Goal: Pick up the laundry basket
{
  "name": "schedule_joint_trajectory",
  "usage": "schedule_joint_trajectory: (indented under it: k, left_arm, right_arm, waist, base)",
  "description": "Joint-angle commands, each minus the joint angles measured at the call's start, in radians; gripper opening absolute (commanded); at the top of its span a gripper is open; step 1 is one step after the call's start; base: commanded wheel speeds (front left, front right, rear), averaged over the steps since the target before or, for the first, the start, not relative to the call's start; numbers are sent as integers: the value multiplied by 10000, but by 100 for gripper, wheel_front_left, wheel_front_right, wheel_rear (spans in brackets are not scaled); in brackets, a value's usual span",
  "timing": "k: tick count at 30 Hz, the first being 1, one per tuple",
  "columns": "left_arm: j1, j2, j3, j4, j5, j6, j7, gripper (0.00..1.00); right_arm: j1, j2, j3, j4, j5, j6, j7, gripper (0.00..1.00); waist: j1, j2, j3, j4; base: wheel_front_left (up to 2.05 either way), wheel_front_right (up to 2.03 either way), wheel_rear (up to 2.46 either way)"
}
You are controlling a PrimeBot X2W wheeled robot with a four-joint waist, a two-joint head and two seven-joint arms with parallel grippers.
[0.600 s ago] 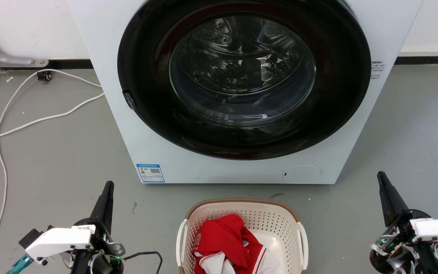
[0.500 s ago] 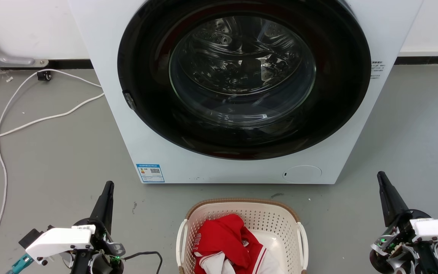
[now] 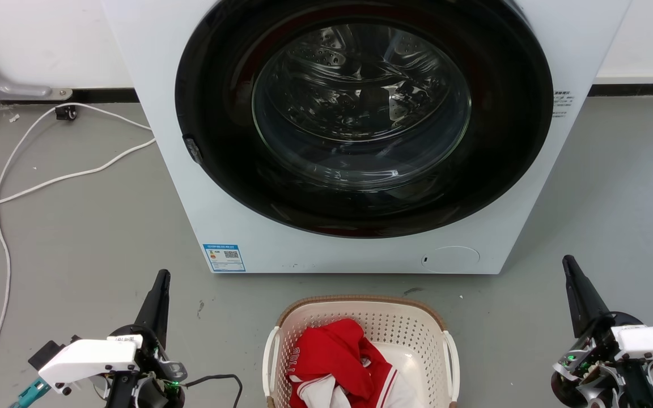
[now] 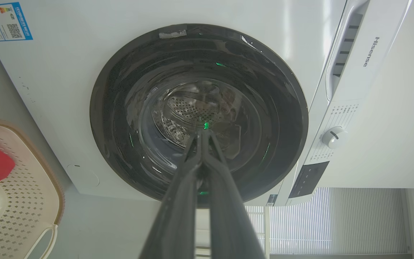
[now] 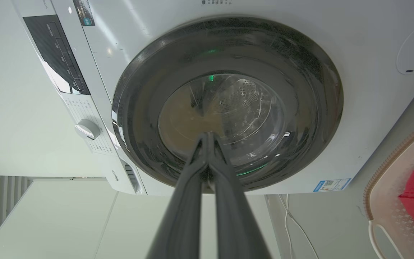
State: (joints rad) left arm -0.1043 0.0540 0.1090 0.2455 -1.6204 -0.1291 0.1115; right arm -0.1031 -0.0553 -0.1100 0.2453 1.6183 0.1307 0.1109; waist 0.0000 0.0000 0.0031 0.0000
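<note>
The laundry basket (image 3: 411,331) (red clothing (image 3: 332,351) inside) is flanked on the floor (image 3: 77,238) by the left gripper (image 3: 162,275) and right gripper (image 3: 567,260), both pressed closed, nothing held.

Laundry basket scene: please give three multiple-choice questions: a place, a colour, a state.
1. Where is the laundry basket? A) on the floor before the washing machine B) inside the drum C) atop the machine
2. Colour of the top garment in it? A) blue B) red C) green
3. The left gripper and right gripper are: A) shut, empty B) holding a handle C) wide open
Answers: 1A, it stands on grey floor; 2B, the garment lying uppermost is red; 3A, each one's fingers meet, clear of the basket.
</note>
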Motion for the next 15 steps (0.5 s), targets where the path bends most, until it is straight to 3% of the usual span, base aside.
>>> schedule_joint_trajectory:
  k: [1, 15]
  left_arm:
    - [-88, -7, 40, 12, 74, -46, 11, 0]
    - [-89, -13, 49, 12, 66, -46, 24, 0]
  right_arm:
    - [-114, 34, -16, 8, -54, 0, 39, 0]
    - [-115, 38, -24, 9, -65, 0, 41, 0]
  waist:
    - [0, 0, 0, 0]
    - [0, 0, 0, 0]
  base:
    - [0, 0, 0]
    - [0, 0, 0]
